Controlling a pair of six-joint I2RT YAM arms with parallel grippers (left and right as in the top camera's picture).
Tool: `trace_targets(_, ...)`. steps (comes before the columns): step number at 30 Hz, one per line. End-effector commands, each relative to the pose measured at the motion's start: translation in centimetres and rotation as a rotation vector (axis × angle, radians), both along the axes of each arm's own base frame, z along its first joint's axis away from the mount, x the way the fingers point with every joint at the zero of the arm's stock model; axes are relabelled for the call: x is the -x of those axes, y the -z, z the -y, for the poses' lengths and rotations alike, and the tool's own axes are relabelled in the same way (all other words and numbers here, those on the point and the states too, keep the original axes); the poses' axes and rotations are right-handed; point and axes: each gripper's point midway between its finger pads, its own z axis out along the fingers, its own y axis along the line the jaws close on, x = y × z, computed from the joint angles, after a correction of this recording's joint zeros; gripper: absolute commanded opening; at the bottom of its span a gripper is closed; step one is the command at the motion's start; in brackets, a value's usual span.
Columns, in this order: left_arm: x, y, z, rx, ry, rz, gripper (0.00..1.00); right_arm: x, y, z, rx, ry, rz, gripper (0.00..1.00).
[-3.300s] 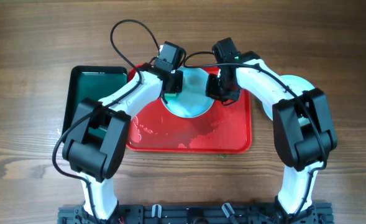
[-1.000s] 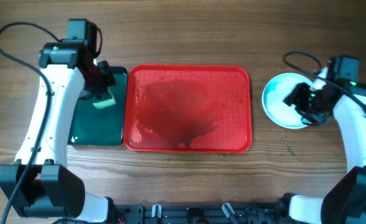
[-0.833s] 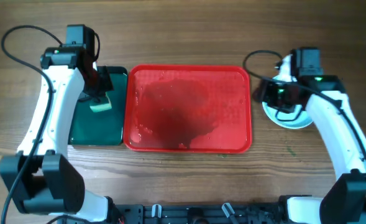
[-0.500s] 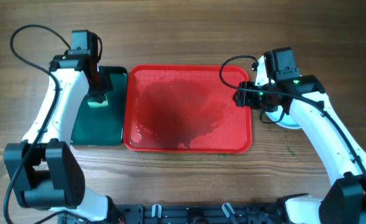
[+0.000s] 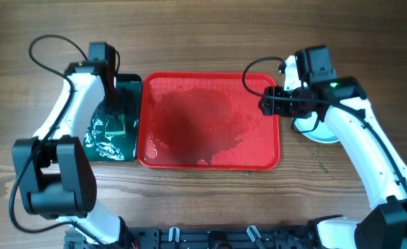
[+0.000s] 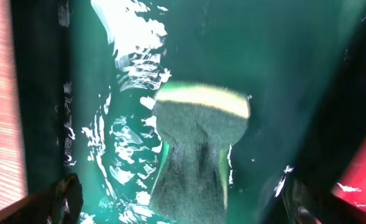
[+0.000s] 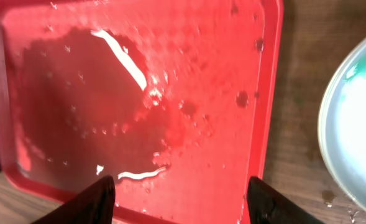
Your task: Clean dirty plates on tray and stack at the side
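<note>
The red tray [image 5: 210,124] now holds no plate, only a film of water, where seconds ago a pale aqua plate sat at its far side with both arms working over it. That plate has gone to the plates [image 5: 315,131] on the table [image 5: 203,34] just right of the tray, half hidden under the right arm; how many are stacked there cannot be told. The right gripper [image 7: 184,202] has swung back from them to hang over the tray's right edge, fingers spread wide and empty. The left gripper [image 6: 184,198] has let go of the sponge [image 6: 201,130], which lies in the water of the dark green tray [image 5: 130,86] on the left, between the wide-open fingers. The cleaning and stacking look finished or nearly so.
</note>
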Motion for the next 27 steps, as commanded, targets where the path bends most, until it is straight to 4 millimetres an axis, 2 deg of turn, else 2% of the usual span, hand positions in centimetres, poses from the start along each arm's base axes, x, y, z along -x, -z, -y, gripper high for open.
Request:
trace_targets(1,-2.3,-9.2,-0.3,0.009,-0.112,0.242,1.0,-1.2,-5.4,0.0,0.016,-0.028,0.104,0.69)
trace_targets(2,-2.4,-10.3,-0.3,0.01,-0.11,0.277,1.0,-1.3,-6.3,0.2,0.023,-0.023,0.114,0.69)
trace_targets(4,-2.2,-12.1,-0.3,0.013,-0.11,0.332,1.0,-0.5,-11.2,0.7,0.031,-0.014,0.168,0.66)
trace_targets(5,-2.2,-12.2,-0.3,0.013,-0.11,0.335,1.0,0.0,-13.6,0.8,0.025,-0.012,0.211,0.66)
trace_targets(6,-2.2,-12.2,-0.3,0.013,-0.11,0.334,1.0,0.6,-16.4,0.9,0.013,-0.009,0.269,0.7)
trace_targets(7,-2.2,-12.2,-0.3,0.013,-0.11,0.334,1.0,1.1,-18.7,1.0,0.002,-0.008,0.327,0.99)
trace_targets(9,-2.2,-12.2,-0.3,0.013,-0.11,0.334,1.0,3.0,-22.9,0.9,-0.055,-0.008,0.444,1.0)
trace_targets(11,-2.2,-12.2,-0.3,0.013,-0.11,0.334,1.0,5.4,-25.3,0.6,-0.172,0.076,0.471,1.0)
trace_targets(13,-2.2,-12.2,-0.3,0.013,-0.11,0.334,1.0,6.6,-26.5,1.2,-0.213,0.15,0.487,1.0)
trace_targets(16,-2.2,-12.2,-0.3,0.013,-0.11,0.334,1.0,7.7,-26.3,5.0,-0.034,0.256,0.539,1.0)
trace_targets(18,-2.2,-12.2,-0.3,0.013,-0.11,0.334,1.0,8.1,-26.4,6.9,0.044,0.319,0.564,1.0)
trace_targets(20,-2.2,-12.2,-0.3,0.013,-0.11,0.334,1.0,7.8,-26.5,8.7,0.149,0.353,0.613,1.0)
trace_targets(22,-2.2,-12.2,-0.3,0.013,-0.11,0.334,1.0,6.6,-27.0,7.5,0.165,0.185,0.747,1.0)
trace_targets(24,-2.2,-12.2,-0.3,0.013,-0.11,0.334,1.0,6.0,-26.4,6.4,0.146,0.065,0.863,1.0)
trace_targets(26,-2.2,-12.2,-0.3,0.013,-0.11,0.334,1.0,5.9,-23.8,6.2,0.124,0.032,0.964,1.0)
trace_targets(27,-2.2,-12.2,-0.3,0.013,-0.11,0.334,1.0,6.1,-21.9,6.3,0.113,0.035,1.007,1.0)
